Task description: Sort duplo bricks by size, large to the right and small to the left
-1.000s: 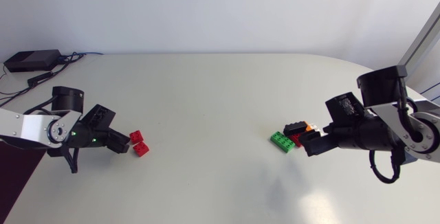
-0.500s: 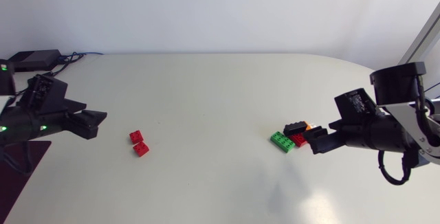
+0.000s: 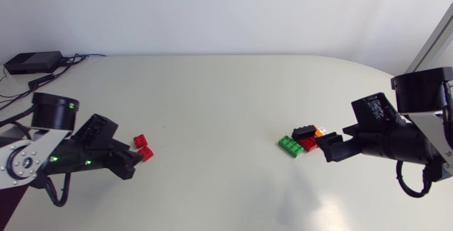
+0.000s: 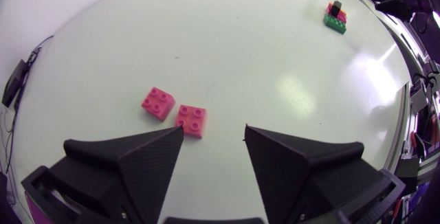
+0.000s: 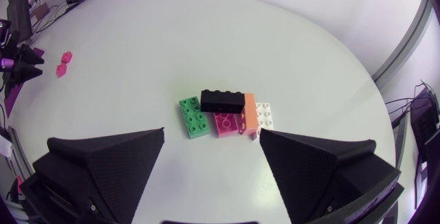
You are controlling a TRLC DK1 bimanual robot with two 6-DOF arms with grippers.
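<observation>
Two small red bricks (image 3: 144,147) lie side by side at the table's left; the left wrist view shows them (image 4: 174,112) just ahead of my left gripper (image 4: 213,138), beside one fingertip. My left gripper (image 3: 133,161) is open and holds nothing. At the right lies a cluster of large bricks: green (image 5: 194,117), black (image 5: 222,100), red (image 5: 225,124), orange (image 5: 249,113) and white (image 5: 265,115). My right gripper (image 5: 212,135) stands open just short of them, with nothing between its fingers. From above, the green brick (image 3: 290,146) is left of my right gripper (image 3: 333,147).
A black box (image 3: 32,62) with cables sits at the table's back left corner. The wide middle of the table (image 3: 219,117) lies between the two groups of bricks.
My left arm rose and shifted, staying near the two small red bricks. My right gripper drew back slightly to the right of the cluster.
</observation>
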